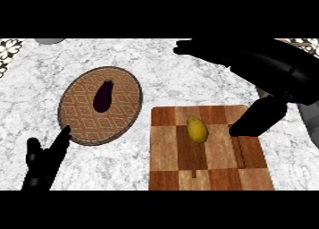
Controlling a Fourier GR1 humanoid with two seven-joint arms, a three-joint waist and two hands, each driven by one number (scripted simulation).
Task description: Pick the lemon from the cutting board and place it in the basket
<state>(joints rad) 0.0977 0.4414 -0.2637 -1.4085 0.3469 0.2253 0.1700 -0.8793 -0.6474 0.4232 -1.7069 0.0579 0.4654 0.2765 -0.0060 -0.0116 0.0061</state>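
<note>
On the marble counter (188,76), the lemon (197,129) lay on the cutting board (168,156) right of the basket (76,103), and the right hand (267,62), open and empty, hung just beside it, best lowered astride the fruit's middle before closing; the left hand (43,165) rested open at lower left.

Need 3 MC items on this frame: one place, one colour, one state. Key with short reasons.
1. Where is the lemon?
A) on the cutting board
B) on the bare counter
C) in a bowl

2. What colour is the thing lying in the basket?
A) yellow
B) dark purple
C) green

3. The right hand is:
A) curled round the lemon
B) open, holding nothing
C) out of view

Key: 1A, the lemon lies on the board's wood. 2B, an eggplant lies there. 3B, its fingers are straight and apart from the lemon.
</note>
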